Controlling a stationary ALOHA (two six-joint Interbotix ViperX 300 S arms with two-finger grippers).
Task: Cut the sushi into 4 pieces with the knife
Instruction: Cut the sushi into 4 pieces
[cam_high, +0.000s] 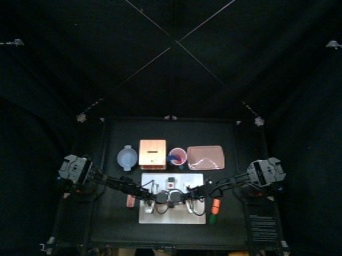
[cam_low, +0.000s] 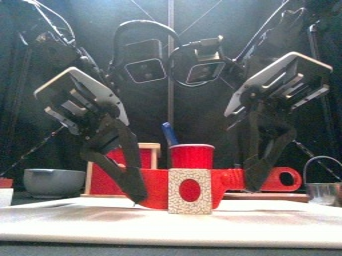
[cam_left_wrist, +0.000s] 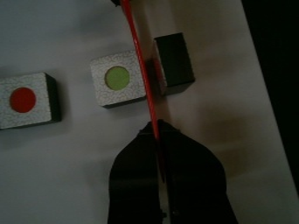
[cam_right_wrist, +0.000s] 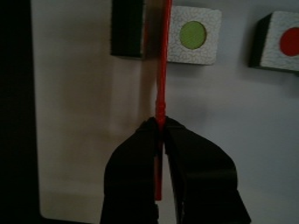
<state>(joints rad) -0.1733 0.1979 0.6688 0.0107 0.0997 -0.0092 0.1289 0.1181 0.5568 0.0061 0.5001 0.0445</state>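
- Both arms are working over the white cutting board (cam_left_wrist: 59, 171) at the front of the tabletop (cam_high: 241, 140). The left end effector (cam_left_wrist: 155, 131) is clamping its jaws tight on the thin red knife (cam_right_wrist: 163, 61).
- The right end effector (cam_right_wrist: 162, 124) is pinching the same blade from the opposite side. So the knife is being held at both ends, running edge-on across the board.
- The sushi (cam_right_wrist: 193, 35) is lying on the board in three visible parts. A red-dot piece (cam_low: 191, 190) is sitting farthest back, and a green-dot piece (cam_left_wrist: 117, 79) is lying apart from it. A dark block (cam_left_wrist: 176, 57) is resting just beside the green one.
- The blade is sitting right in the seam between the green-dot piece and the dark block. I can't tell whether that block is hiding one more joint, though a count of four suggests it is.
- To do this well, I'd say both arms should be pressing down evenly, keeping the blade level and square to the roll. That way the parts are separating cleanly rather than skidding.
- Behind the board, the red cup (cam_low: 191, 157) is carrying the blue knife (cam_low: 170, 133). The wooden box (cam_high: 154, 155), the bowl (cam_low: 54, 181) and the pink tray (cam_high: 207, 155) are standing alongside. All are well apart from the cut, and nothing is crowding it.
- The likelier trouble is the two arms working so close together, and the loose pieces getting nudged.
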